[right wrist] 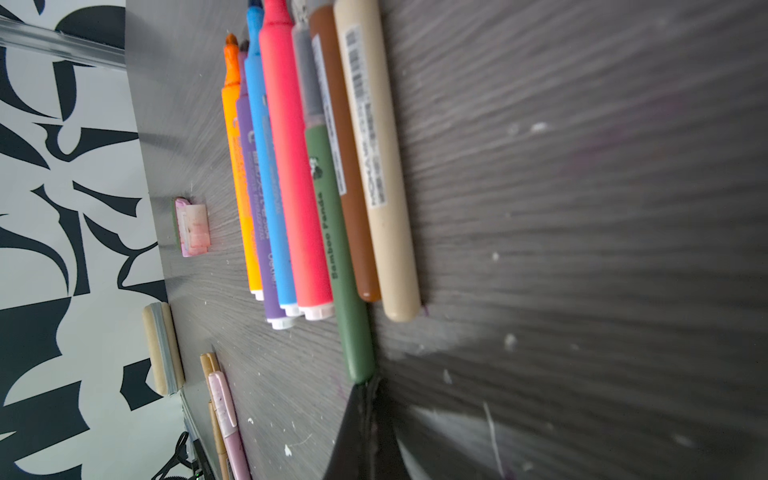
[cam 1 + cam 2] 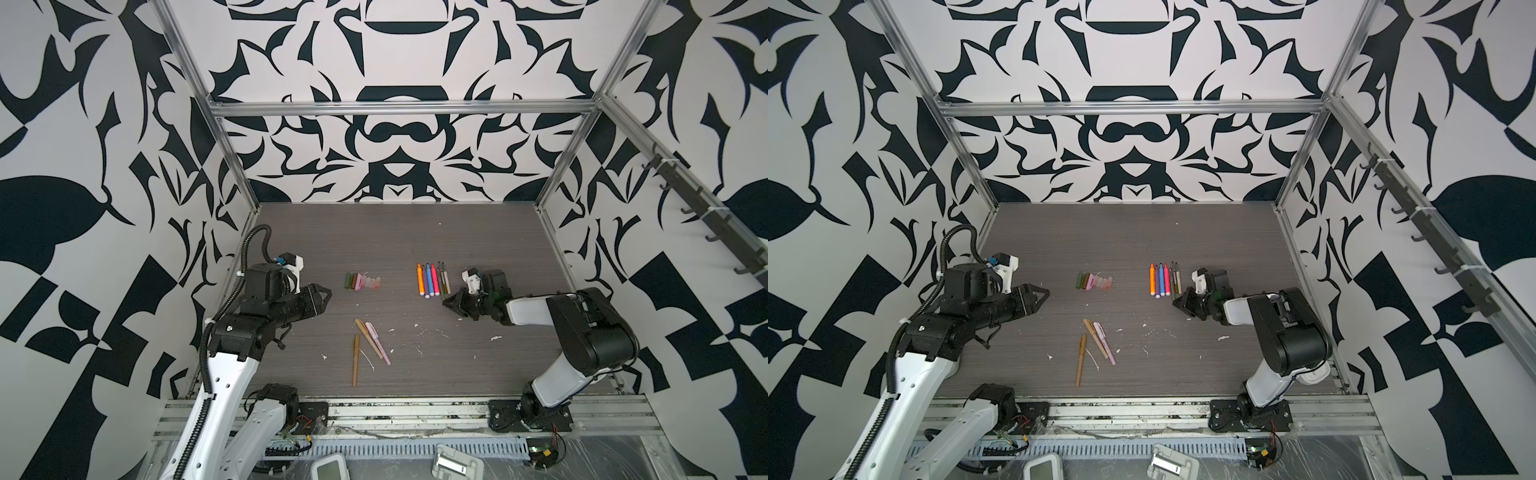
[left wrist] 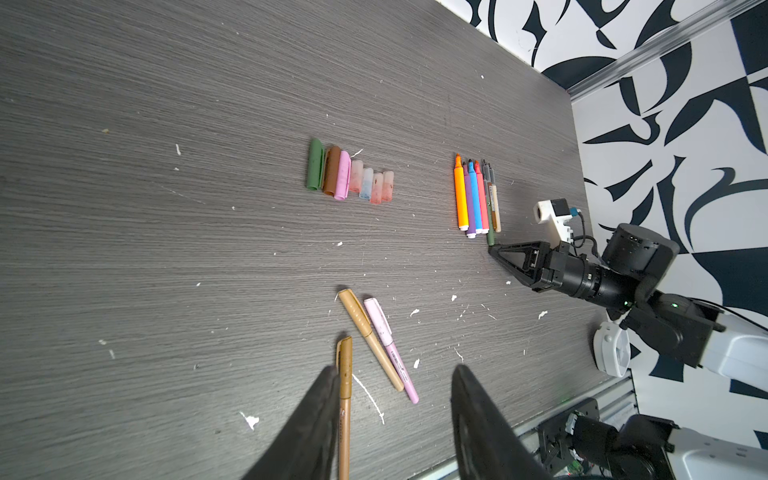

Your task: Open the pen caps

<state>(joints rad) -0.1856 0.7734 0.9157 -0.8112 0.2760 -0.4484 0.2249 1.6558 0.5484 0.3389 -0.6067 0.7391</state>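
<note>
Left wrist view: seven loose pen caps (image 3: pixel 351 176) lie in a tidy row on the far left part of the desk (image 3: pixel 166 249), sides touching: olive, brown and pink, then four translucent ones. Well apart to their right, seven uncapped pens (image 3: pixel 476 199) form a matching row, tips pointing far. Three capped pens remain near the middle. The tan pen (image 3: pixel 370 338) and the pale pink pen (image 3: pixel 390 349) lie side by side, touching. The brown pen (image 3: pixel 345 395) lies just beside them to the left, apart from both.

Right wrist view: the olive pen (image 1: pixel 345 249) sticks out nearer than its neighbours. The right gripper (image 1: pixel 365 395) is fully closed, holds nothing, and its tips touch that pen's near end. The left gripper (image 3: pixel 395 374) stands part open and empty, above the desk on the left.

Assessment: seven of ten pens are done, and the step in hand appears to be squaring the olive pen into its row. A short, straight push along its length should do; a skewed one could scatter the row.

Recommendation for the next pen:
- Take the brown pen first, since it lies clear of the pair.
- Grip the barrel with one gripper and the cap with the other.
- Pull straight along the axis without twisting sideways.
</note>
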